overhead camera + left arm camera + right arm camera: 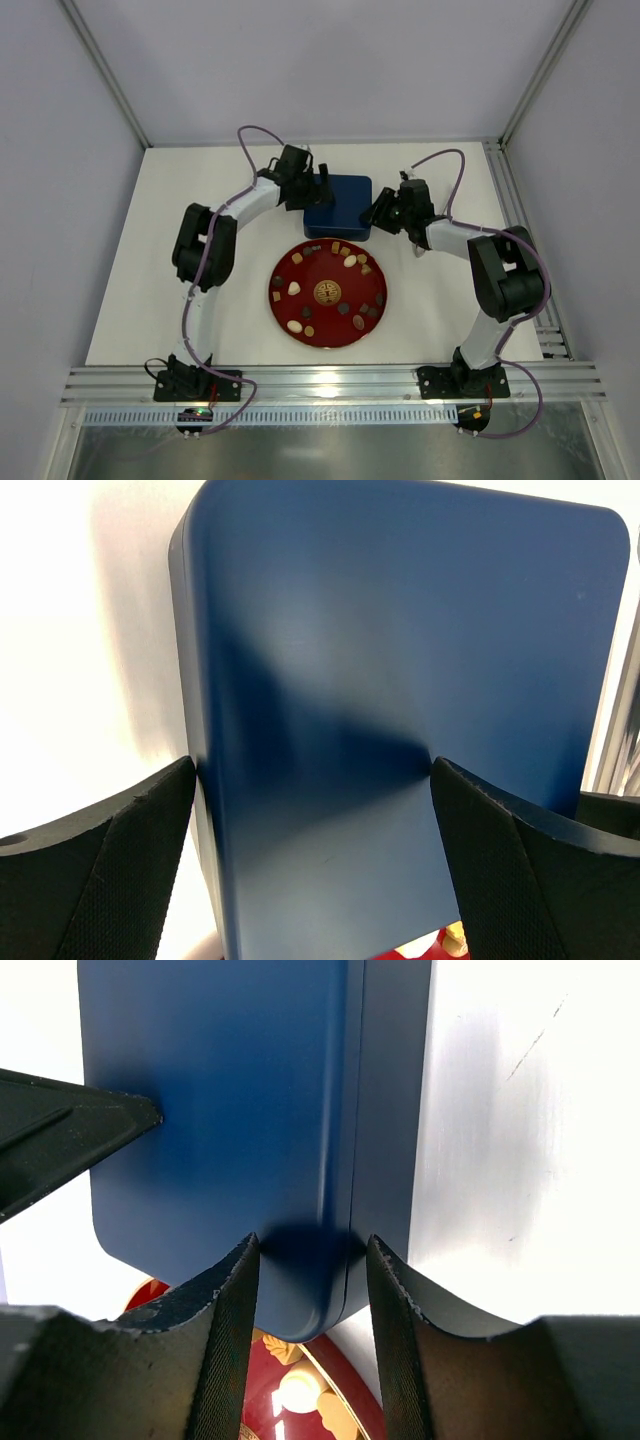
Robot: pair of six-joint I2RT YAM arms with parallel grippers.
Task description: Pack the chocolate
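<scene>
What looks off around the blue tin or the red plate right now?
Nothing stands out. The blue tin sits closed and flat behind the red plate, and the chocolates all lie on the plate, none spilled. The left claw spans the lid; the right claw straddles the tin's corner edge.

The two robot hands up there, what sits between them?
The closed blue tin, seen from the top camera. The left hand straddles its far left side and the right hand pinches its near right corner.
</scene>
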